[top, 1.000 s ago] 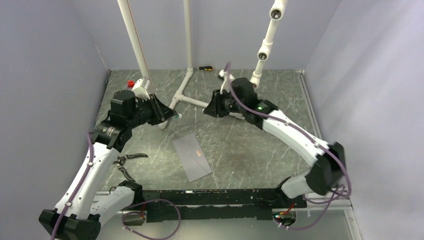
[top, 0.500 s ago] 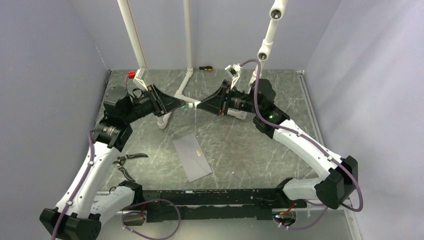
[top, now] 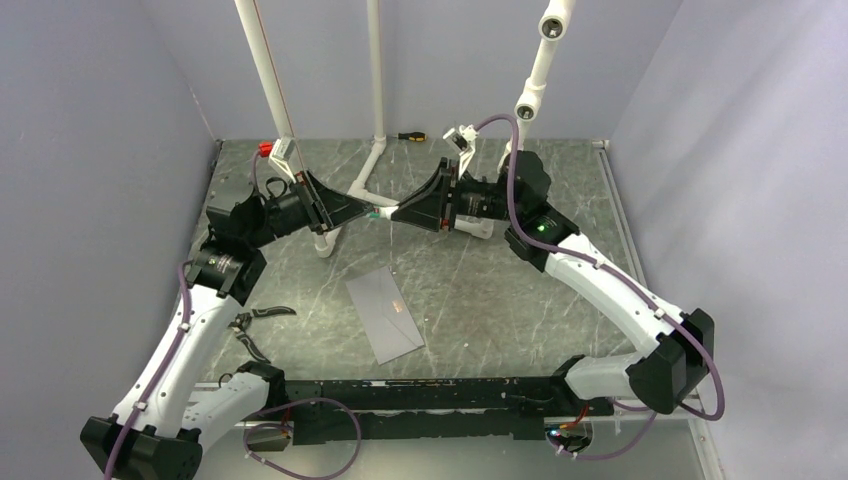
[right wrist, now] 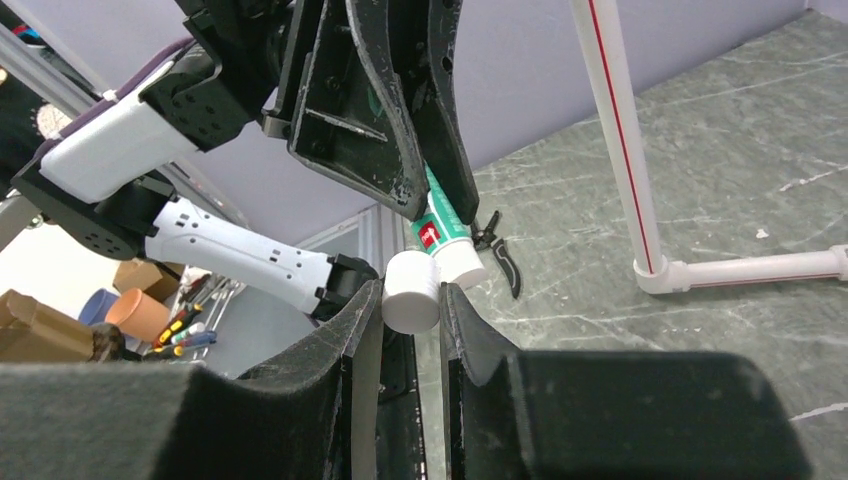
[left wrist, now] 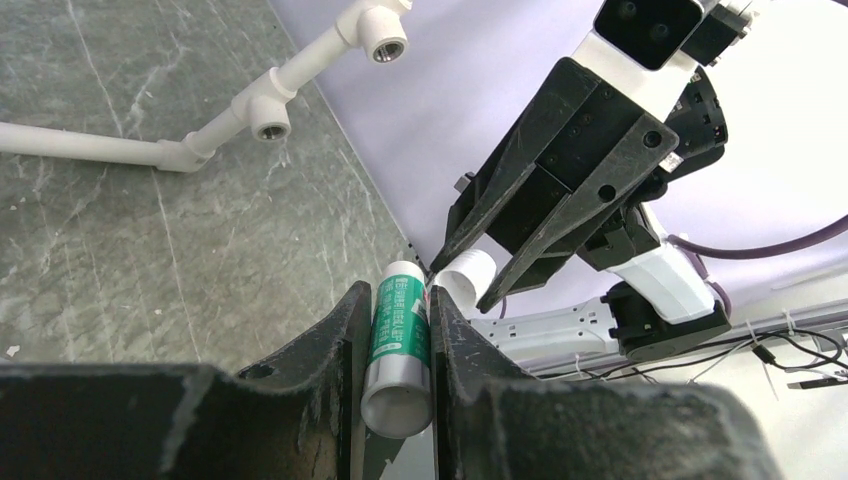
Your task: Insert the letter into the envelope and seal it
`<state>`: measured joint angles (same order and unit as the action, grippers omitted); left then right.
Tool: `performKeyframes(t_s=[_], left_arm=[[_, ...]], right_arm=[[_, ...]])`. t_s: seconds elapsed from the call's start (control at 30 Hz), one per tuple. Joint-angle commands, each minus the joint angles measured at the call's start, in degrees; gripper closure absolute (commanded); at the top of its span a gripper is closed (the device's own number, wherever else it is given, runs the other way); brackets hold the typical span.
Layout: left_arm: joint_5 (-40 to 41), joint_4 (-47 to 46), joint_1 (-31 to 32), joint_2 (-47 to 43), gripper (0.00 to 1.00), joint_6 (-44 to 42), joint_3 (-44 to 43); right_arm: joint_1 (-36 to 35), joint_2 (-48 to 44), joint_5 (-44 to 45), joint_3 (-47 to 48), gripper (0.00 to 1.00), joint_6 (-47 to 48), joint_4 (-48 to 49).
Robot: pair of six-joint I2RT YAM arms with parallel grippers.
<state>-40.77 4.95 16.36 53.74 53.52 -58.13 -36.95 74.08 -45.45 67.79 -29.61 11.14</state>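
Both grippers have been brought tip to tip above the table since the earlier frames; the envelope has not shifted. Left gripper [left wrist: 397,296] is clamped on a glue stick [left wrist: 398,345], and right gripper [right wrist: 411,292] is clamped on a white cap [right wrist: 411,302] just beside the stick's tip. Whether the cap is seated cannot be told. Envelope [top: 383,315] lies flat on the table [top: 500,300], below the meeting point and toward the bases. Its long axis slants from far-left to near-right, and neither arm is clearly nearer. Of the letter [top: 397,302] only a tan sliver is seen at the flap, so it is judged inserted and gluing is judged pending.
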Motion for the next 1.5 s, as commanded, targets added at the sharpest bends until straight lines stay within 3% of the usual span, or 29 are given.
performKeyframes(t_s=[0.0,0.37,0.73,0.97,1.27,1.47], left_arm=[[-1.9,-3.8,-0.2,-1.1,0.98,0.3,0.1],[-2.8,-6.5,-0.2,-1.6,0.98,1.3,0.2],[-3.2,-12.4,-0.2,-1.4,0.98,6.7,-2.3],[-4.8,-14.2,-0.2,-0.7,0.98,5.1,-7.1],[-7.6,-17.8,-0.2,-0.6,0.97,5.9,-6.8],[-8.0,-16.3,-0.2,-1.1,0.97,4.0,-6.9]], right_arm=[[0.0,0.5,0.4,3.9,1.00,3.5,-2.1],[0.0,1.5,1.6,4.6,1.00,4.2,-4.1],[0.0,2.4,1.4,-0.5,1.00,-13.9,19.1],[0.0,3.7,-0.5,1.5,1.00,-18.6,23.8],[-0.1,6.4,-3.2,1.7,1.00,-30.7,36.9],[-0.1,7.2,-3.6,1.8,1.00,-33.7,39.9]])
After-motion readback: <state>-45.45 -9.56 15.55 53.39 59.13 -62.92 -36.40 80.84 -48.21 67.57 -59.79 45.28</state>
